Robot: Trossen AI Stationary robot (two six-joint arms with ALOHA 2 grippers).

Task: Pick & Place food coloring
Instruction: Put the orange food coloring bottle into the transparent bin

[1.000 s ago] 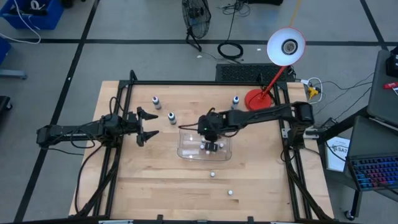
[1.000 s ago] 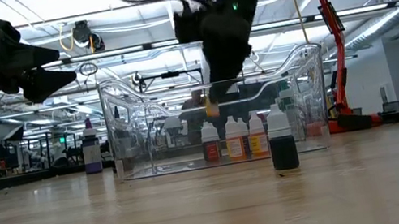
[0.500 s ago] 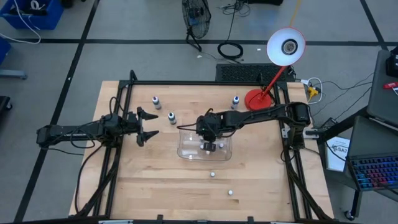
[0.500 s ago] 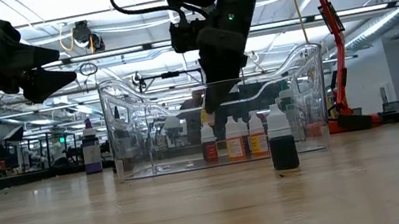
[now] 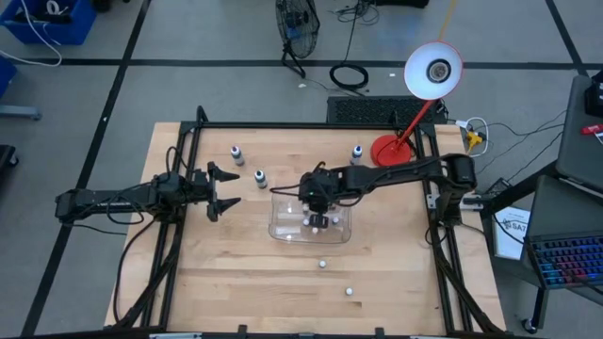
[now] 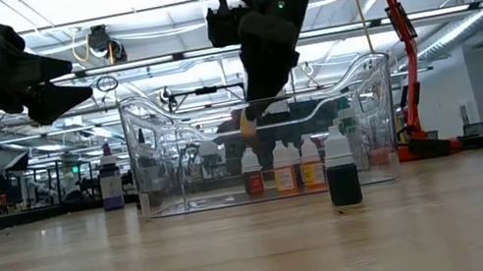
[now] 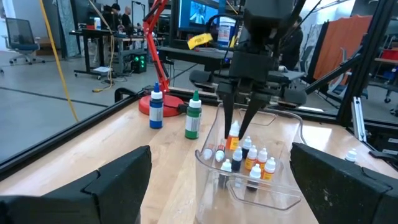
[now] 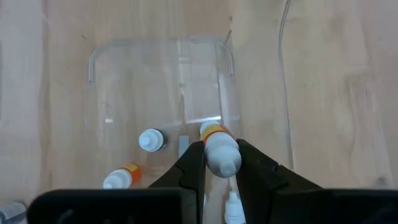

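Note:
My right gripper (image 5: pixel 317 196) hangs over the clear plastic tray (image 5: pixel 283 229) at mid table, shut on a tiny food coloring bottle (image 8: pixel 219 149) with a white cap and an orange band. Several more such bottles (image 6: pixel 282 168) stand on the tray's floor. A dark-bodied one (image 6: pixel 342 178) stands on the table in front of the tray. My left gripper (image 5: pixel 234 190) waits open above the table, left of the tray. Three taller bottles with coloured tops (image 5: pixel 236 153) (image 5: pixel 260 177) (image 5: pixel 358 152) stand on the wood beyond the tray. My right gripper pinches the small bottle between its two fingers (image 8: pixel 193 163) at the white cap end (image 8: pixel 224 163), coming from above and pointing down. The orange-banded body (image 8: pixel 214 131) hangs tilted below the fingertips. It is lifted clear of the tray floor, between the tray's walls (image 6: pixel 248 126).
A red desk lamp (image 5: pixel 388 149) stands at the table's far right. Two small white-capped bottles stand on the wood near the front edge. A black frame (image 5: pixel 179 217) runs round the table. Bare wood shows left and right of the tray.
My right gripper, still shut on the small bottle, has dipped a little and drifted toward the table's left, then risen again. It has stayed over the tray throughout.

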